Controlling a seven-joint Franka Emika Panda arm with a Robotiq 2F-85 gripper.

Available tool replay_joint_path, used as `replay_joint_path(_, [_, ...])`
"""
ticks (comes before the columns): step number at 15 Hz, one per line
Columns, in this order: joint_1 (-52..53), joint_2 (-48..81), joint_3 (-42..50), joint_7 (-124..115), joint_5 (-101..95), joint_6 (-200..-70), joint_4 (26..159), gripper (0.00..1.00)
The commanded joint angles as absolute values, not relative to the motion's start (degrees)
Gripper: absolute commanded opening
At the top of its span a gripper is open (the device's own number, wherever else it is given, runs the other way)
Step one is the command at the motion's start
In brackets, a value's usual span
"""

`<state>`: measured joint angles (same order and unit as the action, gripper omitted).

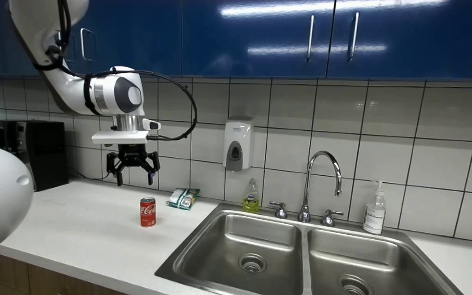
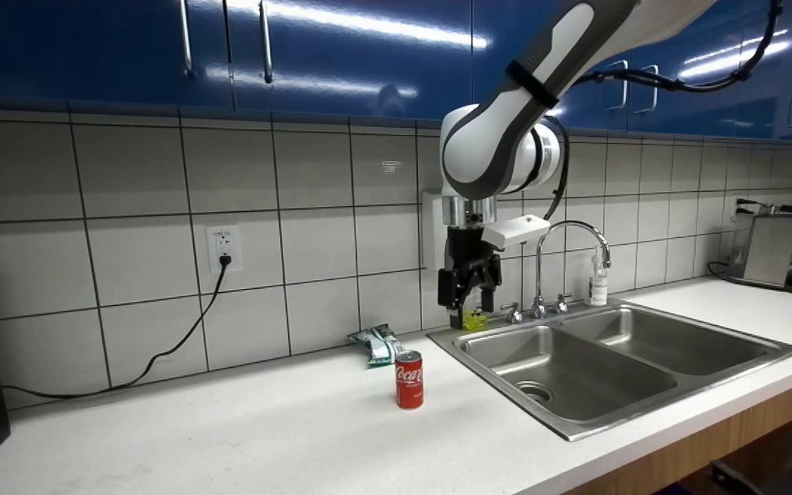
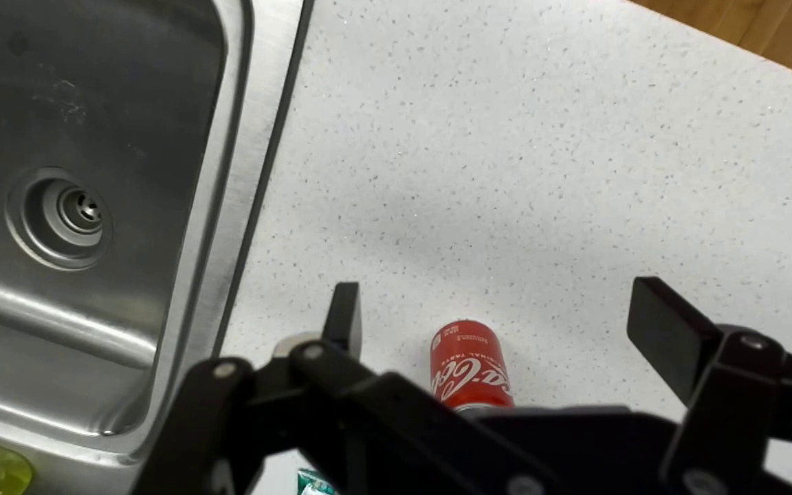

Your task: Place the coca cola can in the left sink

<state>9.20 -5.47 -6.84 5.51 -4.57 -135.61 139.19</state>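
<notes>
The red coca cola can [image 1: 148, 213] with a silvery top stands upright on the white counter, left of the sink; it also shows in an exterior view [image 2: 409, 381]. In the wrist view the can [image 3: 468, 364] appears between the spread fingers, its top partly hidden by the gripper body. My gripper [image 1: 135, 180] is open and empty, pointing down above the can and apart from it; it shows too in an exterior view [image 2: 471, 311] and the wrist view [image 3: 499, 309]. The left sink [image 1: 215, 262] is a steel basin with a round drain; it also shows in the wrist view [image 3: 141, 158].
A teal-and-white packet [image 1: 183, 198] lies behind the can near the wall. A yellow-green soap bottle [image 1: 251, 198], the faucet [image 1: 306, 184] and a pump bottle [image 1: 375, 213] stand along the sink's back edge. The right basin [image 1: 367, 262] adjoins. A black appliance [image 1: 43, 153] stands far left.
</notes>
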Motion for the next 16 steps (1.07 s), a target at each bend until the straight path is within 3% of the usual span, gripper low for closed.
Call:
replay_joint_path(1, [8.35,-1.08,-7.08,3.90,-5.40,-138.30,137.85,1.00])
replay_joint_path(16, [9.54,17.19,-5.98,3.72,-10.26,-142.66,125.12,1.00])
